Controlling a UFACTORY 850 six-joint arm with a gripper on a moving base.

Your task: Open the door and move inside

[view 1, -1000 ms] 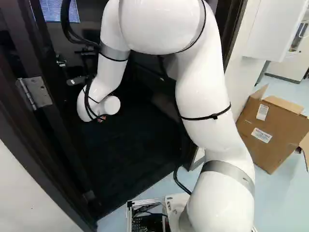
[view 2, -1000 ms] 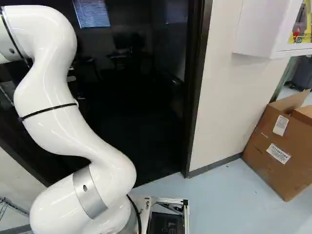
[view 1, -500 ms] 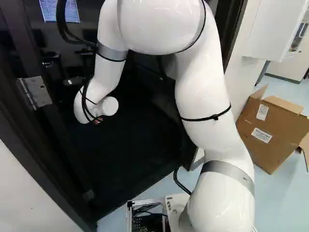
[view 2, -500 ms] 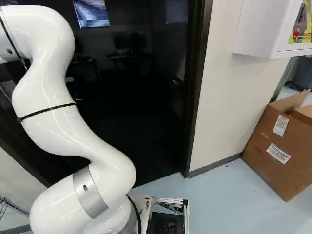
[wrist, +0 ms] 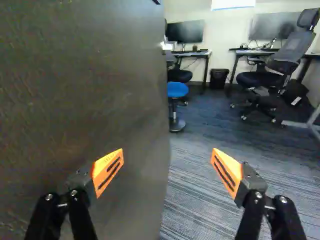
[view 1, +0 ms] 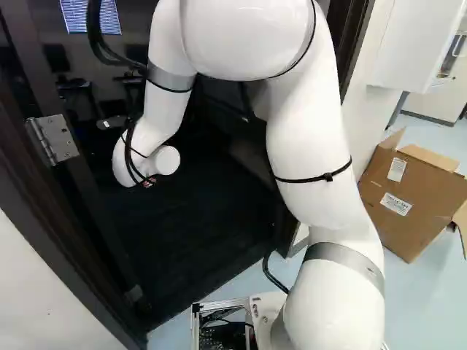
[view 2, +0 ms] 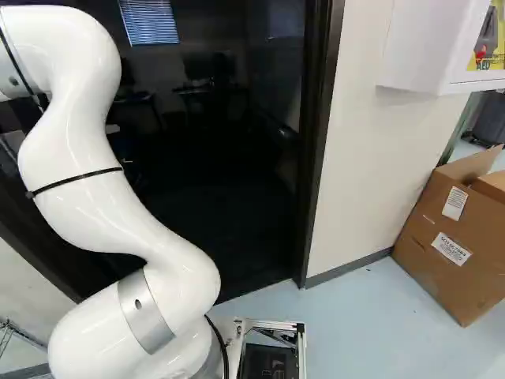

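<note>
Glossy white arm [view 1: 310,146], bulbous joints; smooth grey bands [view 2: 145,313]; thin black straps [view 1: 314,179] round links; black cables [view 1: 93,29] looping alongside; round white end cap [view 1: 168,160]. Black pincer [wrist: 167,171], silvery screws [wrist: 74,192], angular orange pads [wrist: 232,167], dark slots.

Door [wrist: 85,90] looks matt, arm [view 1: 310,146] glossy, box [view 2: 442,272] cardbd.

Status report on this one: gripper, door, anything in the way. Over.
Gripper open, holding nothing. Door standing open, one finger in front of its face. Blue stool inside, past door's edge; cardboard box outside, off to the side.
</note>
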